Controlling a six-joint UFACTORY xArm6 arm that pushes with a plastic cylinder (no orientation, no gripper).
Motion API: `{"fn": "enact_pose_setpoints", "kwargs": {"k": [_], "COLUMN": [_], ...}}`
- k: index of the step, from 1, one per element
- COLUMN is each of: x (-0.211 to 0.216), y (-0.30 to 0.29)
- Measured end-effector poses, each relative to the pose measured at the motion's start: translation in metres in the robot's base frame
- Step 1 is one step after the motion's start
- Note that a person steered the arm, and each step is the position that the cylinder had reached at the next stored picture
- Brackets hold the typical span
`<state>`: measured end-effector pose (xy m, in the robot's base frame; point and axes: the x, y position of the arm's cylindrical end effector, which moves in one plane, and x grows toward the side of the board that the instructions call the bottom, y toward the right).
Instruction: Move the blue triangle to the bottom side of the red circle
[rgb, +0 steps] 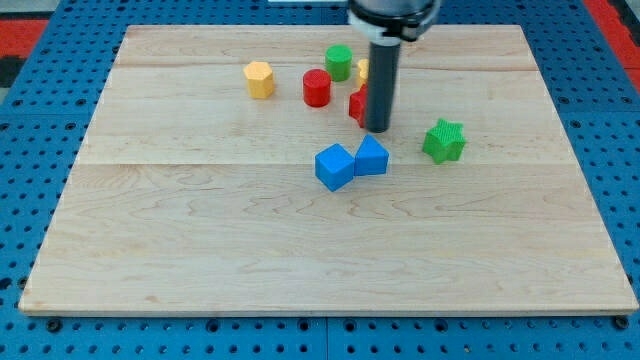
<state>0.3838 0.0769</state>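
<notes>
Blue triangle (371, 156) lies just below my tip (377, 129).

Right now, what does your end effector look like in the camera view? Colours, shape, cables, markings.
A straight, dark grey cylindrical rod with a faint sheen, hanging from a wider light grey mount cut off by the view's top. It ends in my tip. No cables, labels or markings show.

A straight dark grey rod hangs from a wider light grey round mount; my tip (377, 129) is blunt and plain.
</notes>
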Motion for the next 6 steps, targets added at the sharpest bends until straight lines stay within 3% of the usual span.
{"fn": "enact_pose_setpoints", "kwargs": {"k": [2, 4, 6], "x": [0.071, 0.071, 0.064], "y": [0.019, -0.048, -0.048]}}
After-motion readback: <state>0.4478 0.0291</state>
